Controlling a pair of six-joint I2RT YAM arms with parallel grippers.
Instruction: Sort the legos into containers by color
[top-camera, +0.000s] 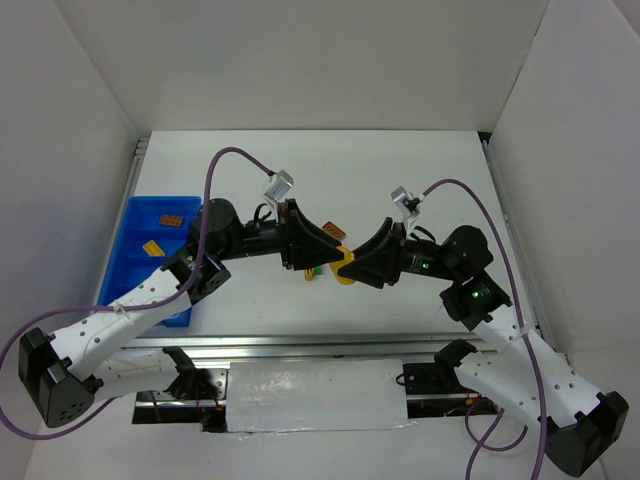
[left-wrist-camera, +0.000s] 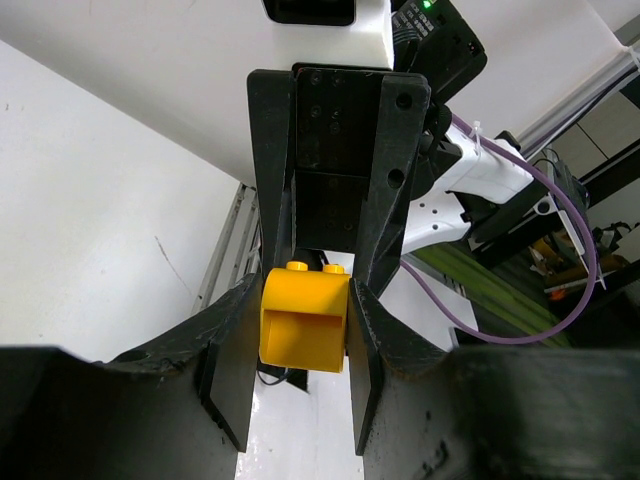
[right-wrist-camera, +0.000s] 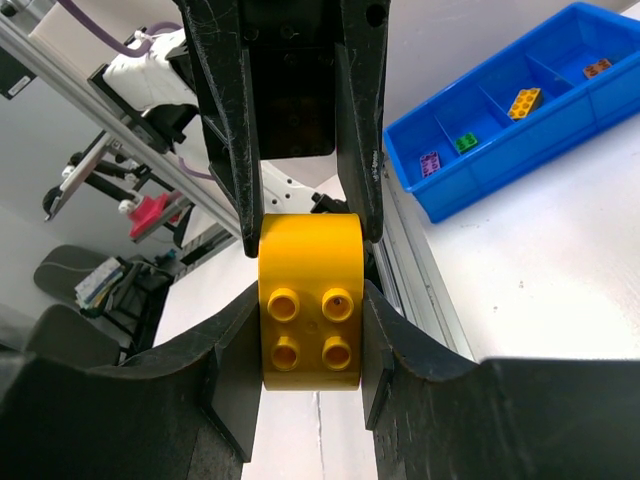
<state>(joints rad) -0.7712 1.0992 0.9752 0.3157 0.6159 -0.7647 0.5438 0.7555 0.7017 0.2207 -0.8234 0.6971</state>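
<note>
- Arms reach toward each other over the middle of the white table (top-camera: 400, 180). From above we see the left gripper (top-camera: 336, 257) and the right gripper (top-camera: 352, 268) tip to tip around a yellow brick (top-camera: 345, 272), of which only a sliver shows there.
- The left wrist view gives us the brick's smooth, hollowed side, with two studs peeping over its far edge. The left gripper's fingers (left-wrist-camera: 232, 360) press on both flanks, closed down to the brick's width.
- The right wrist view shows what the other two hide: a face with four studs turned to this camera. The right gripper's fingers (right-wrist-camera: 232, 380) clamp both sides, the jaws no wider than the brick.
- So we see both claws holding the one brick. How high it sits above the table we cannot tell.
- The blue tray (top-camera: 135, 230) lies at the table's left edge in the top view, partly under the left arm, with two orange-brown pieces visible in it.
- Only the right wrist view shows its row of contents: a purple brick (right-wrist-camera: 431, 163), a green brick (right-wrist-camera: 465, 142), a yellow-orange brick (right-wrist-camera: 524, 102) and a brown-orange brick (right-wrist-camera: 597, 68). The last two lie in separate compartments.
- A small green bit (top-camera: 312, 271) shows just below the left gripper in the top view alone.
</note>
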